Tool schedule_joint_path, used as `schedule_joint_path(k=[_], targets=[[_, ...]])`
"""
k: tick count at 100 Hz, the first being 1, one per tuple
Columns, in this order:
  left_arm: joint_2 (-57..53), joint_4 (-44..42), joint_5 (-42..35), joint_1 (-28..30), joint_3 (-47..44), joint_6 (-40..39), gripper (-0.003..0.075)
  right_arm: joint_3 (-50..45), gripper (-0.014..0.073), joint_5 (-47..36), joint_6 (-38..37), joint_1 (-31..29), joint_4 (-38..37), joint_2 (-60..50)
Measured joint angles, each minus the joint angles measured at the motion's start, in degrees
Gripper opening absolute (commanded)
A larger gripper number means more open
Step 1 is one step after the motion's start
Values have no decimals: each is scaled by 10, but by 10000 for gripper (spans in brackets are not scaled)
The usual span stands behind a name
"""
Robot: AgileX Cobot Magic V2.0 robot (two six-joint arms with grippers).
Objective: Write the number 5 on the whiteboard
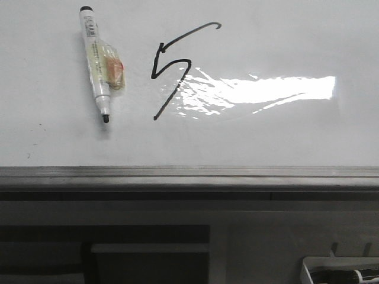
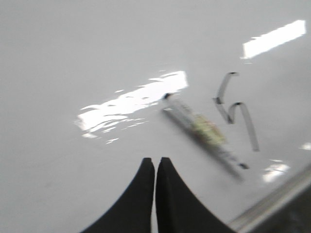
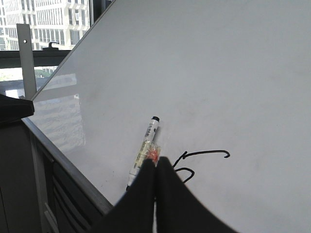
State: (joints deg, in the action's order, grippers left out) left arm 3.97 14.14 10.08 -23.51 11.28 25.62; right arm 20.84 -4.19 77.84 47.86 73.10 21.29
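number 5 (image 1: 172, 71): drawn on whiteboard (image 1: 284, 136), beside glare
marker (image 1: 98, 65): lying flat just left of it, uncapped
left hand (image 2: 155, 162): fingers together, empty
right hand (image 3: 156, 167): same
step: writing looks done; next prob. retreat/park arms

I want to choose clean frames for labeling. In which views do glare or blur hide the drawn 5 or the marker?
Front view: sharp; a bright glare patch on the whiteboard touches the number 5 at its right side, and the marker is clear. Left wrist view: blurred all over, marker smeared, two glare patches. Right wrist view: sharp, no glare on the 5 or marker, but the closed right gripper covers the lower part of the 5.
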Motion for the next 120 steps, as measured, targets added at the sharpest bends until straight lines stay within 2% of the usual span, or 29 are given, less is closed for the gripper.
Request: schedule_joint_path(k=[8,16,28,53,120], targets=[[-31,-72,-31,59,-49,-92,-20,0,-62,0,0,0,0,0],[-43,-101,-26,115,-85,-172,-20,0,-62,0,0,0,0,0],[-43,-108,21,156,-115,-228,-20,0,-62,0,0,0,0,0],[-43,-108,84,163,-115,-245,-20,0,-62,0,0,0,0,0],[-43,-108,88,163,-115,-248,-20,0,-62,0,0,0,0,0]])
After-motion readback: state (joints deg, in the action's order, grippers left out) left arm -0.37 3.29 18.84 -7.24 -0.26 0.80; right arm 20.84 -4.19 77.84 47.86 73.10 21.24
